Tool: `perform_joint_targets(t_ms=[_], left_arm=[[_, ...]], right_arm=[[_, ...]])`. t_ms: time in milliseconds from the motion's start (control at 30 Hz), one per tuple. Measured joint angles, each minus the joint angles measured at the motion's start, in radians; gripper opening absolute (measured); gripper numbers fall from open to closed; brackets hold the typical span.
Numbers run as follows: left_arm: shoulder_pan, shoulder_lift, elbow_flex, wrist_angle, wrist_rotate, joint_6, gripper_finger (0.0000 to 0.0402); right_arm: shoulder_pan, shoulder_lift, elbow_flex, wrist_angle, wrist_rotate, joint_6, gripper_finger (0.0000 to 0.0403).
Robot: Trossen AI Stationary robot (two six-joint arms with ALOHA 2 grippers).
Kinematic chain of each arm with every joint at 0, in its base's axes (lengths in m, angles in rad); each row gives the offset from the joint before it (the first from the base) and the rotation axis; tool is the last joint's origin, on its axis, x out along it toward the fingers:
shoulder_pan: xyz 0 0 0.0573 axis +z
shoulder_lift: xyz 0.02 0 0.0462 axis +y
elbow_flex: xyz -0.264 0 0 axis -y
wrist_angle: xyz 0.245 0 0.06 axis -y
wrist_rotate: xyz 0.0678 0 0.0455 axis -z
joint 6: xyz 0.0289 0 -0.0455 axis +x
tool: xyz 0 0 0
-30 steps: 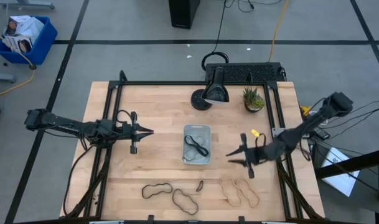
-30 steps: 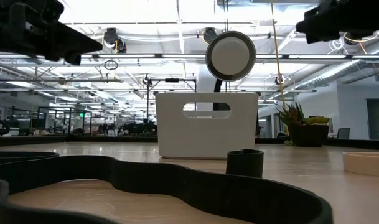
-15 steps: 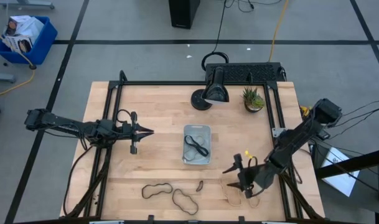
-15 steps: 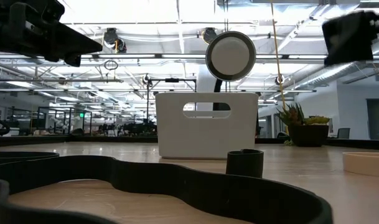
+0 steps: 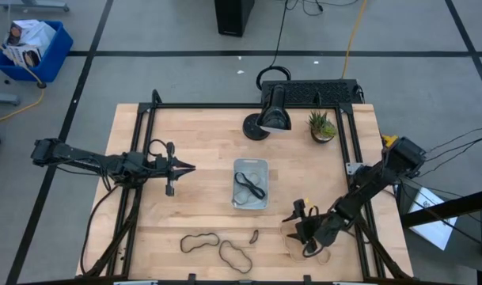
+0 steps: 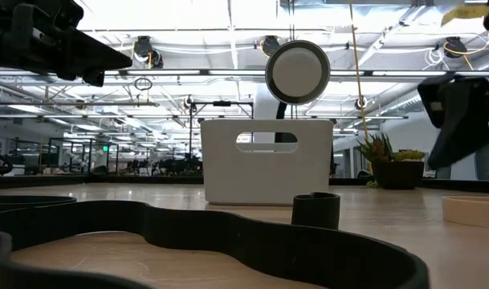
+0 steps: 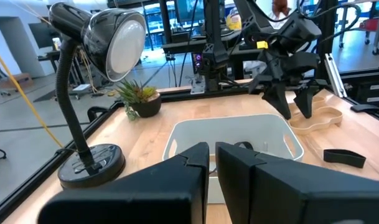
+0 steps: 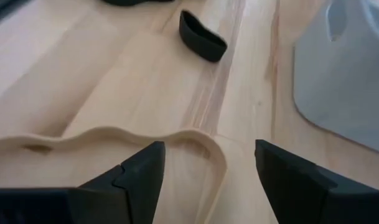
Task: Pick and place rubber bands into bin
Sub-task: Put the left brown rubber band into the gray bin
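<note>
The clear bin [image 5: 250, 184] sits mid-table with one dark rubber band [image 5: 249, 186] lying inside it. Two dark bands [image 5: 199, 241] [image 5: 235, 256] and a tiny dark piece [image 5: 254, 235] lie flat near the front edge, and two pale tan bands [image 5: 316, 250] lie to their right. My right gripper [image 5: 301, 227] hangs open low over the nearer tan band [image 8: 114, 140], one finger on each side of the loop's end. I see no touch. My left gripper [image 5: 187, 167] is shut and holds nothing, left of the bin.
A black desk lamp [image 5: 271, 117] and a small potted plant [image 5: 322, 125] stand at the table's far side. A blue crate [image 5: 31, 47] sits on the floor beyond the table's far left. Bare wood lies between the bin and the bands.
My right gripper has moved from beside the bin's right side toward the table's near edge. It has also come down, and now stands over the tan bands. The bands and the bin have not moved.
</note>
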Motion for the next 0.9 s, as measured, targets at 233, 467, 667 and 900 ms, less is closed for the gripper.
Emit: perform_joint_targets(t_ms=[233,467,667,900], left_arm=[[0.000,0.000,0.000,0.000,0.000,0.000,0.0037],[0.000,0.000,0.000,-0.008,0.000,0.000,0.0037],[0.000,0.000,0.000,-0.016,0.000,0.000,0.0037],[0.000,0.000,0.000,-0.023,0.000,-0.004,0.0037]], right_arm=[[-0.017,0.071,0.002,-0.017,-0.007,0.070,0.0226],[-0.056,0.087,0.003,-0.015,-0.107,0.097,0.0179],[-0.086,0.086,0.003,-0.017,-0.191,0.101,0.0074],[-0.119,0.046,0.000,-0.034,-0.194,0.089,0.0008]])
